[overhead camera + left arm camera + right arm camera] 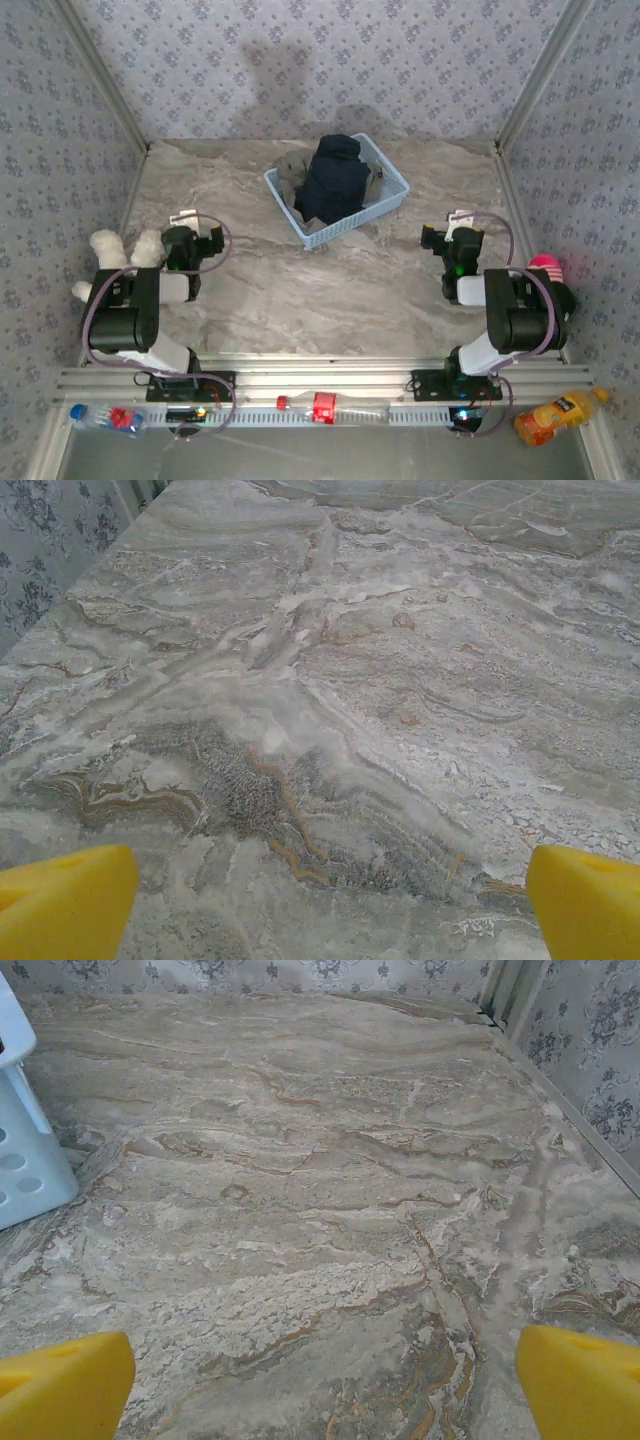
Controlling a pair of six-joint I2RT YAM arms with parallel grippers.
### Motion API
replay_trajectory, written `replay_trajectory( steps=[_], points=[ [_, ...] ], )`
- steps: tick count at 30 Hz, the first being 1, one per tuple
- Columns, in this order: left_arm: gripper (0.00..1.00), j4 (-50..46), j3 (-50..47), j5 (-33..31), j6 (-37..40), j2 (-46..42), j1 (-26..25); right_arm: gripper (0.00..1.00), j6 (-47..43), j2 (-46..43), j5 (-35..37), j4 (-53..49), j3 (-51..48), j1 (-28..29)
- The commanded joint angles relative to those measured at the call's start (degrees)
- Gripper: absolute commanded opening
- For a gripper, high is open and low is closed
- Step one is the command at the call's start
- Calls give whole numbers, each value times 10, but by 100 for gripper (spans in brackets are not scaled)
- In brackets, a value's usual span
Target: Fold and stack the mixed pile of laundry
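- Far-centre on the marble table (300, 290), top view: mixed laundry pile (330, 190) heaped inside the light blue basket (398, 188). Navy T-shirt (335, 172) bulging on top, grey-olive garment (290, 170) slumped against the far-left wall beneath it.
- Same view: left gripper (197, 232) near-left and right gripper (455, 236) near-right, both well apart from the basket, holding nothing.
- Left wrist view: yellow pads (62, 900) spread wide at the two bottom corners, bare marble between them.
- Right wrist view: yellow fingertips (580, 1380) spread just as wide, basket corner at the left edge, nothing gripped.
- Handling, as a judgement: soft, light, limp cloth. Likely to sag, trail and catch on the basket rim. Not fragile, unlikely to slip from a firm pinch.
- Hold, as a judgement: pinch a raised fold at the crest of the navy T-shirt and lift it clear of the rim, then regrip at shoulders or hem for spreading. Grey-olive garment afterwards, by its exposed far-left edge.
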Motion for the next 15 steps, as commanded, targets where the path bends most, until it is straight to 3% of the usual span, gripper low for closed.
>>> replay_trajectory(
  steps=[1,15],
  points=[
    [100,23,2,-1,4,-2,-1,100,2,4,-3,6,2,0],
    [100,23,2,-1,2,-1,-1,100,3,4,-7,3,2,-1]
  ],
)
